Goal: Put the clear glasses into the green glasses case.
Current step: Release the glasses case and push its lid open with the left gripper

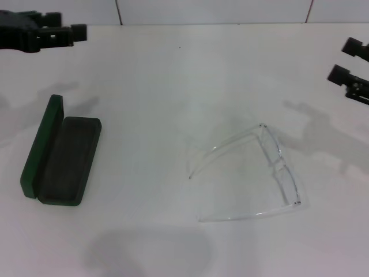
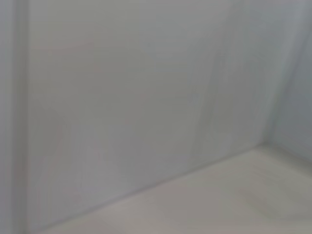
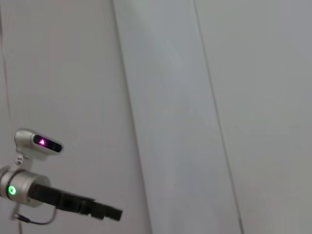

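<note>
Clear glasses lie unfolded at 4 o'clock, green glasses case open at 9. Left gripper hovers at 11 and right gripper at 2, fingers apart; both arms are cut off.

The clear glasses lie unfolded, well apart from the open green glasses case.

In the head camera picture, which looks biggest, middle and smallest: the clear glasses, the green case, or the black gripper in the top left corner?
1. clear glasses, spread widest
2. green glasses case, a bit smaller
3. left gripper, smallest, though partly cut off by the picture edge
</note>
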Robot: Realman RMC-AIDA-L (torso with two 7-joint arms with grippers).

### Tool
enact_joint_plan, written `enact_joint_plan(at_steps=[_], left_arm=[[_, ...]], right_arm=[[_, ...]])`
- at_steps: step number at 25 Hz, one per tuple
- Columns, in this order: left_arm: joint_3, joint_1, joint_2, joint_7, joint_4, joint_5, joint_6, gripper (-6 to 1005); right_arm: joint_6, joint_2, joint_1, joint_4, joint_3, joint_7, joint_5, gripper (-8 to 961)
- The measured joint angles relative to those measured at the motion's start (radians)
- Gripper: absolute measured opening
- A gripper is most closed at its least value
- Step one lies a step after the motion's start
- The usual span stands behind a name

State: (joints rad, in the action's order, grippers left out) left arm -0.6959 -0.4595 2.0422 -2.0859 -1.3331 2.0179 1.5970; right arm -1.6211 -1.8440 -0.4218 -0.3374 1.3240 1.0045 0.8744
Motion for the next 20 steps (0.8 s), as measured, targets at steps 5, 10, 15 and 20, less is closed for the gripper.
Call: enact_joint_plan(at_steps=[5,10,15,20], left_arm=[[-0.169,0.009,0.043,-0.337,-0.3,0.372,-0.016,815],[-0.36,0.032,0.041,-0.549,-0.372,0.514,-0.01,789],[-0.461,-0.002,0.039,-0.712,-0.407,0.653,0.064,784],[-0.51,-0.042,0.041,-0.791,-0.383,0.75,0.098,785]], right_arm=[[0.003,-0.005,0.007,0.003,-0.009,-0.023,0.0,807],[0.006,-0.005,0.002,0.002,-0.01,-0.051,0.0,806],[0.006,-0.001,-0.003,-0.002,-0.01,-0.087,0.0,805],[0.006,0.0,-0.004,-0.003,-0.011,-0.127,0.0,804]])
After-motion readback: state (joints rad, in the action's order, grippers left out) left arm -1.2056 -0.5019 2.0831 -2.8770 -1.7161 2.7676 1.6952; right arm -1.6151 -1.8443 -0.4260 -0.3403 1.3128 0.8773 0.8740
